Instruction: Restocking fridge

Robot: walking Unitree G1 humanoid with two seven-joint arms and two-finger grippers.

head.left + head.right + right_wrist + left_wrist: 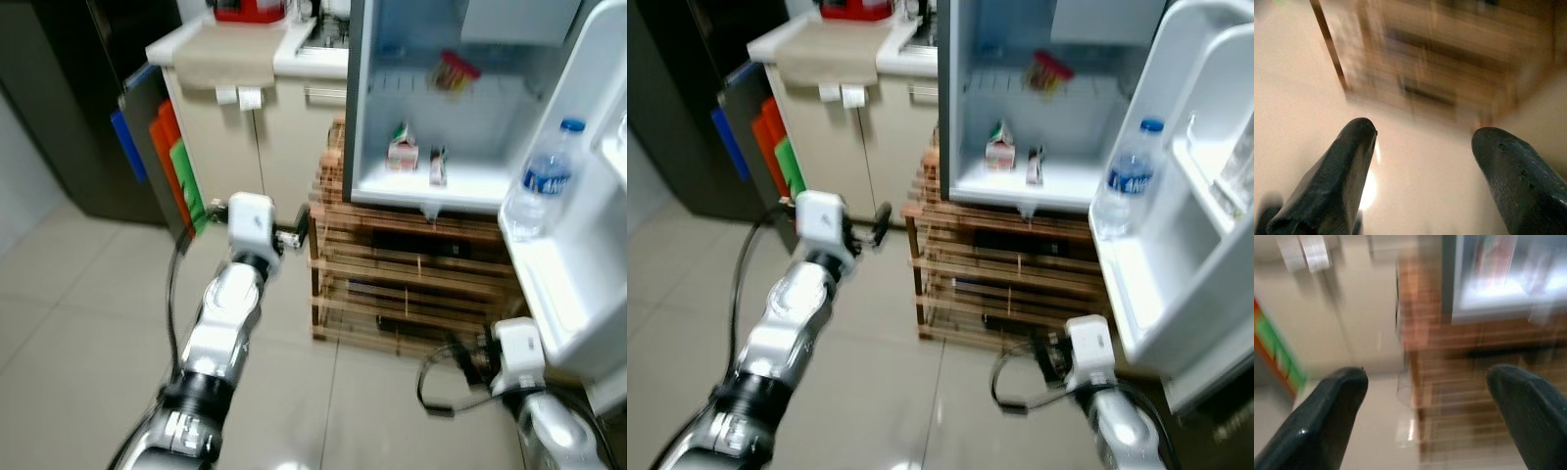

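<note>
Wooden crate sits under my open fridge; a bottle stands in the door at 3 o'clock. Left gripper and right gripper gape empty. Blur risks my clipping the crate.

Kitchen corner, pale glossy tiled floor.
Beige cabinet under a white countertop (gas hob partly visible), slatted wooden crate stand beside it, dark tall panel at far left, orange and green boards leaning alongside.
</note>
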